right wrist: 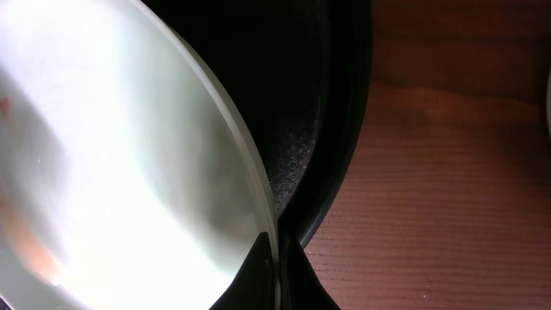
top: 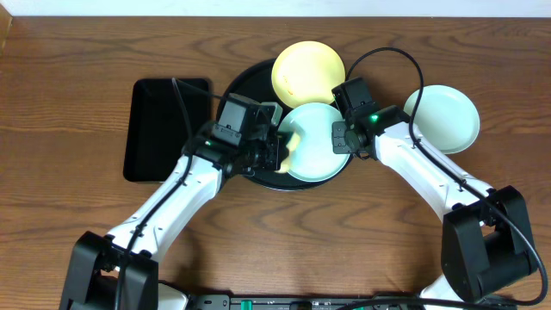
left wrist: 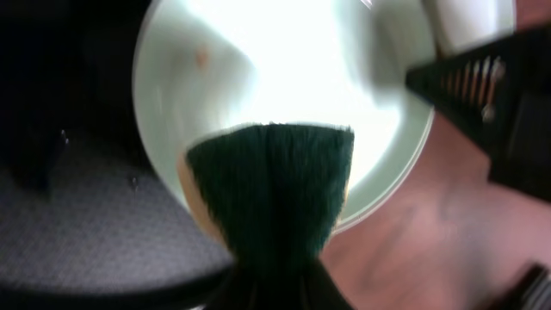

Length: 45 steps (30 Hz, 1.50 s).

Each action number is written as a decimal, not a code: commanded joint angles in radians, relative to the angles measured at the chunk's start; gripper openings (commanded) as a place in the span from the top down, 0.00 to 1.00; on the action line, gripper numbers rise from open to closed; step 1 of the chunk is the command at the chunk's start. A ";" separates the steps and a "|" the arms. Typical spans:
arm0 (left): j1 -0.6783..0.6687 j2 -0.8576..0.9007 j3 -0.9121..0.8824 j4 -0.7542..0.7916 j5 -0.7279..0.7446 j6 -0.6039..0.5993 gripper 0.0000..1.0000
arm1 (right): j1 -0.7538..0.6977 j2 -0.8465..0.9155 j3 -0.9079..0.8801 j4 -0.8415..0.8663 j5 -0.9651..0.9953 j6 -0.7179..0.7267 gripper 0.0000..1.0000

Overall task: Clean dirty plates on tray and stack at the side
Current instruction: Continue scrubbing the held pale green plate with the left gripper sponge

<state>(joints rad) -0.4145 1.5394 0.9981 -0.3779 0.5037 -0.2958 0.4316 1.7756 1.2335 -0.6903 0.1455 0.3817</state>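
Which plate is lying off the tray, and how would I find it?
Find the large round glossy black tray in the middle of the brown wooden table. Beside it, on the robot's right-arm side, a small pale blue-green round plate lies alone on bare wood. Its blue-green twin and the pale yellow plate sit on the tray.

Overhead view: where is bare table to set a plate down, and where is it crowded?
Bare wood: between the arms, nearer the robot than the round tray; left of the rectangular tray; right of the side plate. Crowded: the round tray, with yellow plate, gripped plate, left gripper and right gripper.
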 commanded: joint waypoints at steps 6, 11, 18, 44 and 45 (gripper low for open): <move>-0.005 0.034 0.057 -0.130 0.165 -0.039 0.92 | 0.023 0.011 -0.005 0.002 -0.011 -0.017 0.99; -0.007 0.134 0.057 -0.133 0.166 -0.063 0.93 | 0.023 0.011 -0.005 0.002 -0.011 -0.017 0.99; -0.008 0.269 0.057 -0.027 0.166 -0.069 0.93 | 0.023 0.011 -0.005 0.002 -0.012 -0.017 0.99; 0.007 0.357 0.057 0.184 0.158 -0.085 0.93 | 0.023 0.011 -0.005 0.002 -0.012 -0.017 0.99; 0.012 0.357 0.057 0.191 0.158 -0.085 0.93 | 0.023 0.011 -0.005 0.002 -0.012 -0.017 0.99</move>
<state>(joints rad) -0.4187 1.8751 1.0332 -0.2077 0.6712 -0.3706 0.4316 1.7756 1.2335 -0.6876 0.1490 0.3813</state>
